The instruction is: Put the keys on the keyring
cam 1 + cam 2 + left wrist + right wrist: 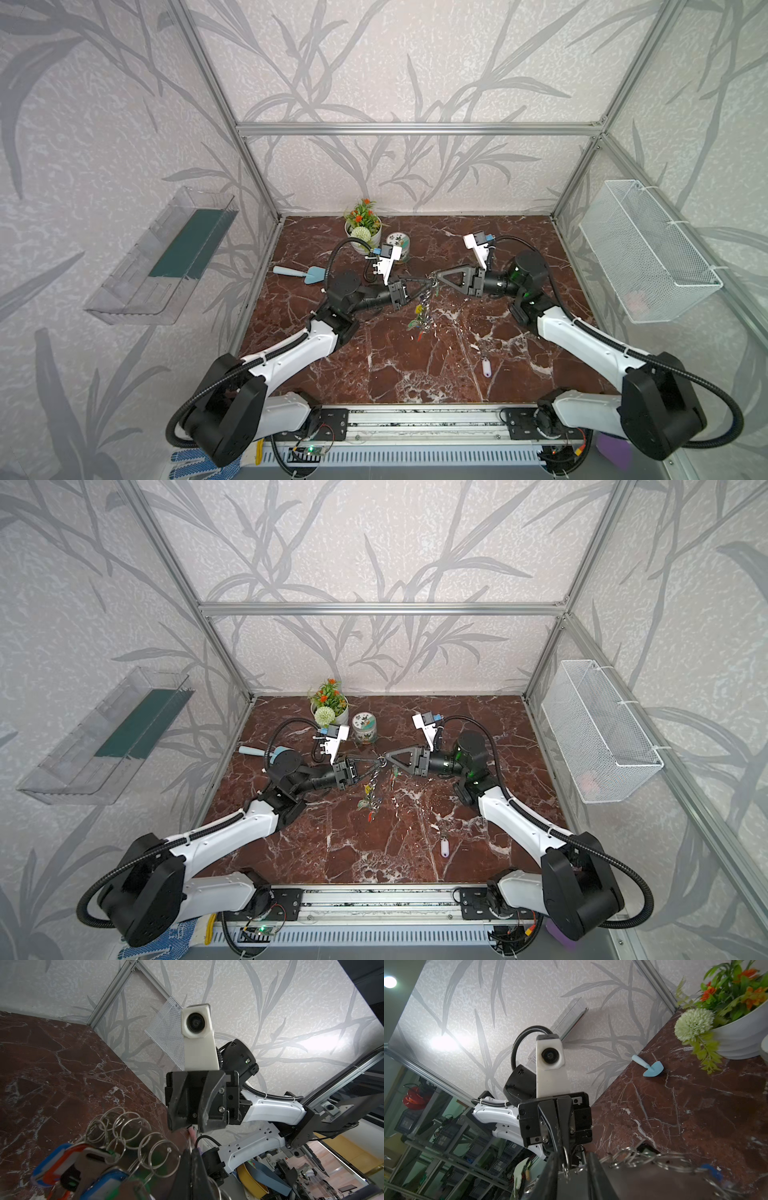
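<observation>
In both top views my left claw (428, 283) (379, 762) and my right claw (436, 277) (387, 756) meet tip to tip above the middle of the table (374, 374) (332, 854). The keyring (423, 309) (372, 786) hangs from that meeting point, its steel rings and coloured tags trailing down toward the near side. The key (487, 368) (445, 848) with its pale tag lies flat on the table, well apart from the keyring, toward the front on my right arm's side. Neither claw touches it.

In the left wrist view my left claw (191, 1154) is pinched tight, fingers pressed together. The keyring (97, 1167) is bunched just beside them, showing blue and orange tags. The fingers hide what they pinch. My right claw (188, 1124) faces me, its two fingers standing narrowly apart.

In the right wrist view my right claw (572, 1165) shows a gap between its fingers. A small ring sits in that gap, and I cannot tell whether either finger touches it. The grey plate of the keyring (643, 1180) lies just beside. My left claw (563, 1142) comes in opposite, closed on that ring.
</observation>
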Controlling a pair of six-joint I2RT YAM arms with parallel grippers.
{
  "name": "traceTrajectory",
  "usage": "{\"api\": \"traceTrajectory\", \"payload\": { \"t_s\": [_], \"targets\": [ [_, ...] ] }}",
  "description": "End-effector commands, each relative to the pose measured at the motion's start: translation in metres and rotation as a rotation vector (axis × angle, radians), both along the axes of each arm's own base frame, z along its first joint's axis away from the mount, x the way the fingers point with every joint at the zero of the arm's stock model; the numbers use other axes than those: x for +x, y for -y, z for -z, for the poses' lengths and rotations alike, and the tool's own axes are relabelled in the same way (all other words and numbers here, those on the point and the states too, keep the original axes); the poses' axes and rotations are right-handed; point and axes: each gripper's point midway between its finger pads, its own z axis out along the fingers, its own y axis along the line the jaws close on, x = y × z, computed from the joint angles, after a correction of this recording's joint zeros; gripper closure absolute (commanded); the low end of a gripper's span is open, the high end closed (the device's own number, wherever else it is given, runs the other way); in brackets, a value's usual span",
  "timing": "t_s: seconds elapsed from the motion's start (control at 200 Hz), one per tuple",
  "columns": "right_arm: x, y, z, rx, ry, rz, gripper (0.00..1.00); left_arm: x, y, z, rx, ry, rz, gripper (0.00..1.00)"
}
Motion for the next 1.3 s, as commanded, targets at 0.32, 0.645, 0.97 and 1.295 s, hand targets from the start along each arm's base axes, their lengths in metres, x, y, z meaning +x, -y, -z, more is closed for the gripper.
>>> {"api": "traceTrajectory", "payload": {
  "t_s": [0.32,0.645,0.97,1.295],
  "targets": [
    [-0.002,0.04,0.0,-0.133,-0.038,0.225,0.56,0.002,-0.005,0.009,0.089,0.139,-0.188,1.0],
    [-0.003,0.08,0.06,-0.412,-0.168,0.414,0.48,0.015,-0.009,0.039,0.358,0.161,-0.346,1.0],
    [-0.014,0.124,0.113,-0.666,-0.298,0.582,0.44,0.028,-0.01,0.067,0.578,0.093,-0.447,1.0],
    [-0.039,0.158,0.154,-0.818,-0.434,0.689,0.37,0.026,-0.003,0.079,0.629,0.077,-0.434,1.0]
  ]
}}
